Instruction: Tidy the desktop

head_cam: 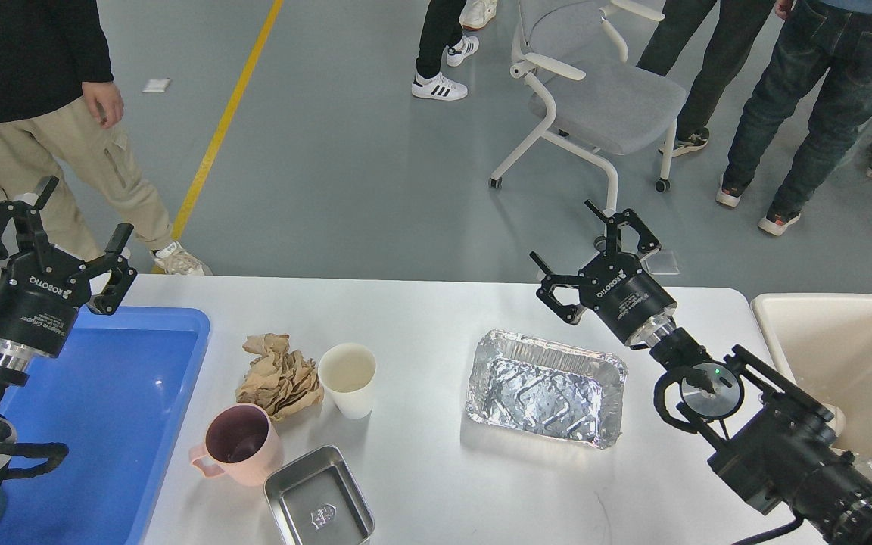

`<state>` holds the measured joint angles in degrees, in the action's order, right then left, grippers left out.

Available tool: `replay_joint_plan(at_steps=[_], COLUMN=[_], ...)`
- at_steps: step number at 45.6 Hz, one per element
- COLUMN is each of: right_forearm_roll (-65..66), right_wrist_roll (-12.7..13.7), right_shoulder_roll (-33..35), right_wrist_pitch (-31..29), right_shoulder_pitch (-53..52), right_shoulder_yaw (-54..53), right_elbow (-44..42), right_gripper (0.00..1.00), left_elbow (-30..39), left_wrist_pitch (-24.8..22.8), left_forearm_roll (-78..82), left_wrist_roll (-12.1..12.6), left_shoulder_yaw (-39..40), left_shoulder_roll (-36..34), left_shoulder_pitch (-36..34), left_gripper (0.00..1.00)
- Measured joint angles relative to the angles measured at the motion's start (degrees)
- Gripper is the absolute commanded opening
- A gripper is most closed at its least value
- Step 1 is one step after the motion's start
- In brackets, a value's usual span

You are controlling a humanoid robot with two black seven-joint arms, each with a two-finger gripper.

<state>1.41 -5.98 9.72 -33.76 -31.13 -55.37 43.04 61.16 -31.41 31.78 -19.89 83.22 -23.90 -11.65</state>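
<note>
On the white desktop [436, 484] lie a crumpled brown paper wad [278, 375], a white paper cup [348, 378], a pink mug [238, 443], a small steel tray [319, 499] at the front edge, and a foil container [546, 386] right of centre. My left gripper [50, 246] hangs open above the far-left corner of the blue tray [114, 409], holding nothing. My right gripper [599, 261] is open and empty, raised above the desktop's far edge just behind the foil container.
A cream-coloured bin [845, 363] stands at the desktop's right end, beside my right arm. Beyond the desktop are a grey office chair [595, 98] and several standing people, one [42, 136] close to the far-left corner.
</note>
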Motion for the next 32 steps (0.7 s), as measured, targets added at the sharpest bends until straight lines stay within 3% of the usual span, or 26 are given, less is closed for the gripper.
replay_joint_plan(at_steps=[28,32], right_forearm_roll=[0.0,0.0], right_wrist_roll=[0.0,0.0], right_shoulder_roll=[-0.2,-0.3], right_wrist_pitch=[-0.2,-0.2], right_shoulder_pitch=[0.4,0.4], right_shoulder_yaw=[0.1,0.1], right_elbow=[0.2,0.2], right_gripper=[1.0,1.0], left_elbow=[-0.7,-0.8], left_wrist_pitch=[0.9,1.2], left_forearm_roll=[-3.8,-3.8], left_wrist_roll=[0.0,0.9], left_shoulder_yaw=[-0.3,-0.4], left_shoulder_roll=[-0.2,-0.2], left_shoulder_pitch=[0.3,0.3], left_gripper=[0.97,0.97])
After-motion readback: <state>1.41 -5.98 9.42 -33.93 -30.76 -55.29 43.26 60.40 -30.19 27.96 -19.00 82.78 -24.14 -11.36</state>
